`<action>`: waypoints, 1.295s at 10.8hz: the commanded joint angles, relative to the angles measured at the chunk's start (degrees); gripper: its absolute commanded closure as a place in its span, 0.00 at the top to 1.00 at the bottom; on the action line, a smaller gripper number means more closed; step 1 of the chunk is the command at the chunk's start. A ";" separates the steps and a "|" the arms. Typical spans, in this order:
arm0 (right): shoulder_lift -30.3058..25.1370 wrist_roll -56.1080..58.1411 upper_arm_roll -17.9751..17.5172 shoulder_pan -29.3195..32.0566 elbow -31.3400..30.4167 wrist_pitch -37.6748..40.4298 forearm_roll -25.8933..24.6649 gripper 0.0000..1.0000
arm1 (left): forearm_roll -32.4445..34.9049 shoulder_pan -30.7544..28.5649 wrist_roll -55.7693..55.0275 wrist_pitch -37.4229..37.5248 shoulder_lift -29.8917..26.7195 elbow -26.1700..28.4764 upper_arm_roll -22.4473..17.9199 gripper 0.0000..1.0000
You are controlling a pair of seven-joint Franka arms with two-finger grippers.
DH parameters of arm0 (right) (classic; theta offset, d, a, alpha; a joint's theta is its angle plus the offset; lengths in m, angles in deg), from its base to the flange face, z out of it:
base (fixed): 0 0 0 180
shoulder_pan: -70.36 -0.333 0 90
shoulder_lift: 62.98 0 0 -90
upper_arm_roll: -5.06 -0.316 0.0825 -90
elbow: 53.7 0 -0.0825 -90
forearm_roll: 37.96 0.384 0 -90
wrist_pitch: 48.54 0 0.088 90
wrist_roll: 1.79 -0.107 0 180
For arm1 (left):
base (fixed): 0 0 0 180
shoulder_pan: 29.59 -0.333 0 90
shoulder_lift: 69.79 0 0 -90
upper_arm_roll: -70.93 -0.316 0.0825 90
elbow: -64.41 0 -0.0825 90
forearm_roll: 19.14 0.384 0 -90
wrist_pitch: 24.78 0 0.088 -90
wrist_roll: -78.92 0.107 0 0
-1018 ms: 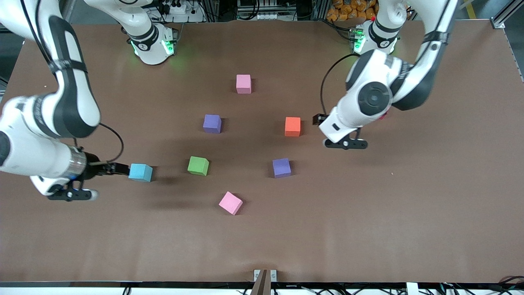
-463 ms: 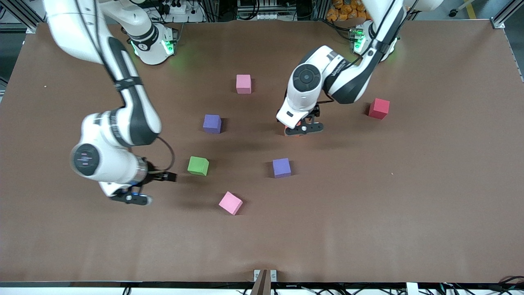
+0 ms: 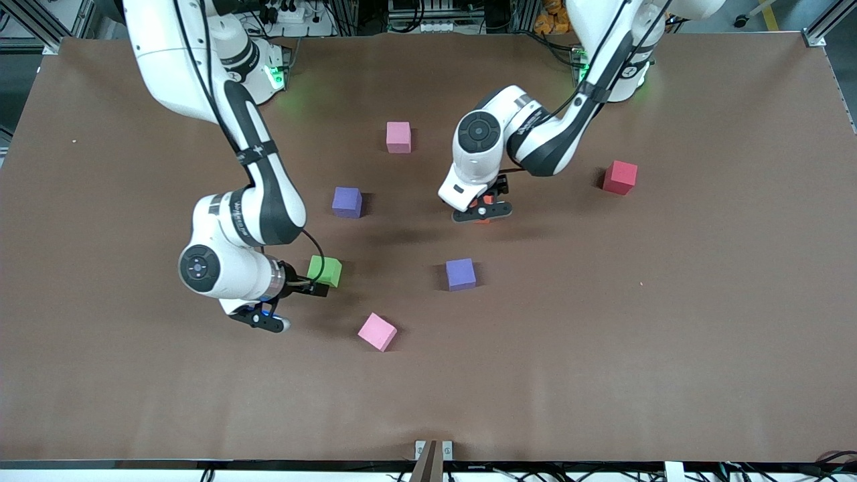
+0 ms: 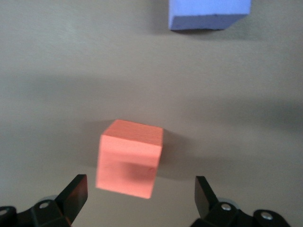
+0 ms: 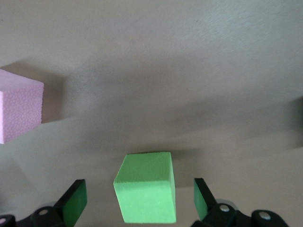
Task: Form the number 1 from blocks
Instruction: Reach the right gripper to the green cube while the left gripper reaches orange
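Note:
The orange block [image 4: 130, 158] lies under my open left gripper [image 4: 140, 189], with a finger on either side and clear of it. In the front view that gripper [image 3: 482, 213] covers nearly all of the orange block. My open right gripper [image 5: 139, 191] hangs over the green block [image 5: 147, 191], fingers apart from its sides. In the front view the right gripper [image 3: 264, 321] shows beside the green block [image 3: 325, 270]. Two purple blocks [image 3: 347, 201] [image 3: 460, 274] and two pink blocks [image 3: 398, 136] [image 3: 377, 331] lie scattered around the table's middle.
A red block [image 3: 620, 177] sits toward the left arm's end of the brown table [image 3: 602, 348]. One purple block [image 4: 208, 14] shows in the left wrist view, and a pink block [image 5: 19, 106] in the right wrist view.
Both arms swung in toward the table's middle. The left gripper went from beside the orange block to over it; the right gripper travelled from the table's end to the green block. The red block came into sight.

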 commanded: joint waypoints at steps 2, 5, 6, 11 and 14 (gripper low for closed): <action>1.19 0.59 1.10 -3.74 -1.56 -2.24 0.67 1.00 | 3.76 -0.11 -1.53 -3.12 1.53 -0.30 -0.26 1.00; 0.84 4.62 1.10 -3.93 -4.89 -4.52 0.85 1.00 | 5.16 -2.05 -0.05 -7.08 2.24 -0.56 -0.34 1.00; 0.84 4.81 1.10 -3.92 -5.08 -4.61 0.85 1.00 | 5.35 -2.14 0.75 -7.08 2.50 -0.13 -0.34 1.00; 1.11 4.81 1.10 -4.36 -5.87 -5.75 0.85 1.00 | 5.43 -2.23 2.25 -7.08 2.59 1.72 -0.34 1.00; 1.19 4.90 1.10 -4.37 -6.13 -5.84 0.76 1.00 | 5.35 -2.14 3.13 -7.08 2.24 3.48 -0.26 1.00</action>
